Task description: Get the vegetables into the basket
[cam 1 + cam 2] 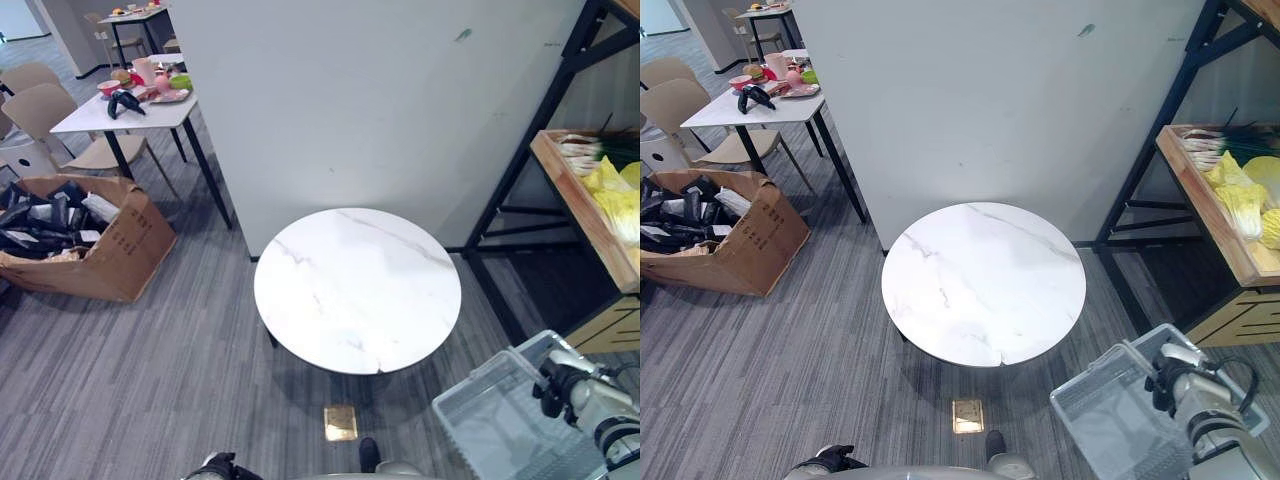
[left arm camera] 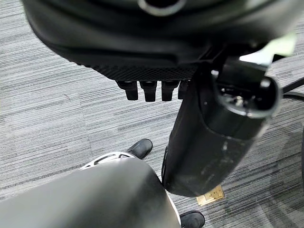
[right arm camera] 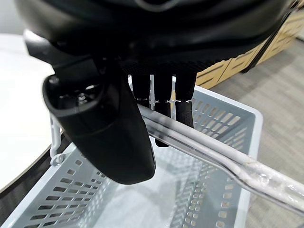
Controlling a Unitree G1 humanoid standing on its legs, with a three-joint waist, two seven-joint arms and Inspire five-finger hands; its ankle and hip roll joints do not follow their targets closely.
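My right hand [image 1: 556, 386] is at the lower right, fingers [image 3: 162, 97] curled round the pale handle [image 3: 213, 151] of a light grey plastic basket [image 1: 488, 412]. The basket hangs empty beside the round table. Yellow-green cabbages [image 1: 616, 196] and green onions [image 1: 1214, 146] lie in a wooden tray [image 1: 578, 205] on the black shelf rack at the right, beyond the basket. My left hand [image 1: 219, 465] hangs low at the bottom edge, its fingers [image 2: 148, 90] relaxed and holding nothing.
A round white marble table [image 1: 357, 290] stands in the middle before a white partition. An open cardboard box [image 1: 95, 240] of dark packets sits on the floor at the left. Behind it stand a white table with dishes [image 1: 130, 108] and chairs. A brass floor socket [image 1: 340, 422] lies near me.
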